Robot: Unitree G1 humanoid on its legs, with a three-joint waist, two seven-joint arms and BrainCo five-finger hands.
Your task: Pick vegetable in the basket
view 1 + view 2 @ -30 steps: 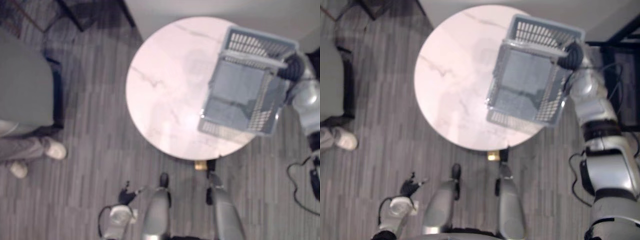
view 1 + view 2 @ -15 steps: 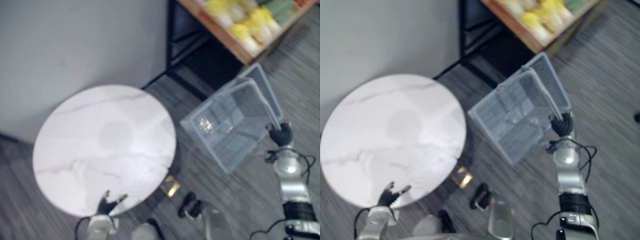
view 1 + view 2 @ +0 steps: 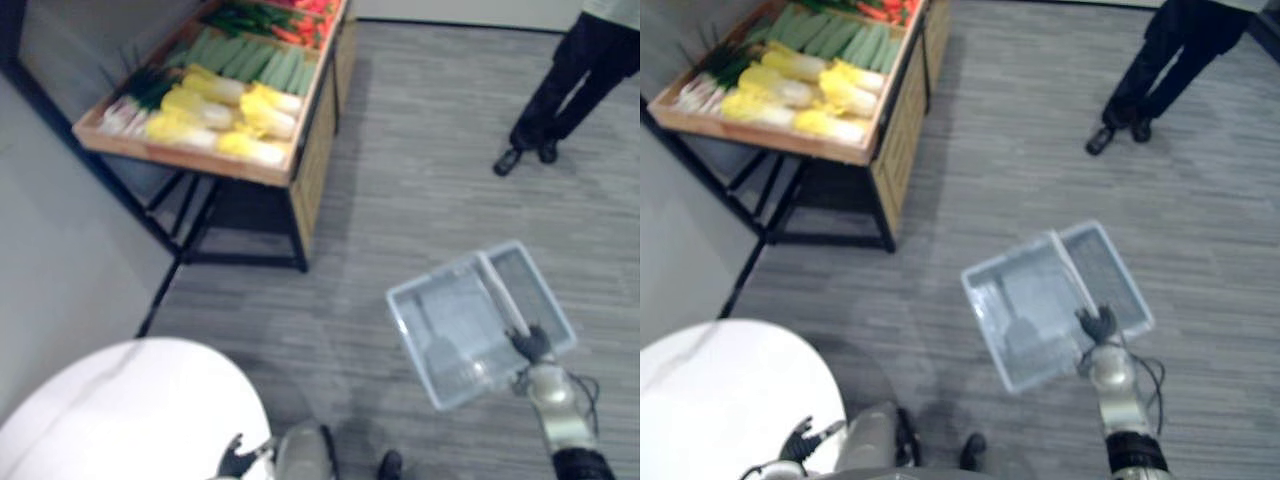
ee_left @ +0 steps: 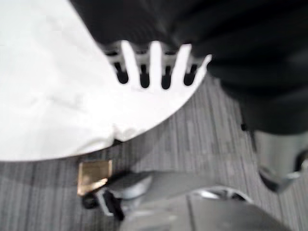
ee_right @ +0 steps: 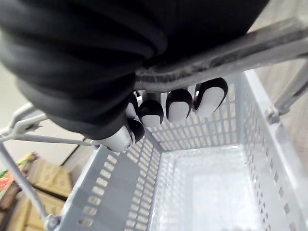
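A pale blue plastic basket (image 3: 470, 322) hangs empty over the grey floor. My right hand (image 3: 531, 344) is shut on its handle (image 5: 219, 54), the fingers (image 5: 179, 105) curled under the bar in the right wrist view. A wooden vegetable stand (image 3: 205, 158) at the upper left carries yellow cabbages (image 3: 215, 110), green vegetables (image 3: 255, 62) and red ones (image 3: 315, 8). It stands well apart from the basket. My left hand (image 3: 238, 462) is low by the round white table (image 3: 110, 410), its fingers (image 4: 155, 65) straight and holding nothing.
A person in dark trousers and shoes (image 3: 565, 85) stands on the floor at the upper right. The stand rests on black metal legs (image 3: 190, 225). A grey wall (image 3: 60, 260) runs along the left, behind the table.
The whole view has swung from the table towards the vegetable stand and the person. The basket, earlier held over the table, now hangs over the floor in my right hand.
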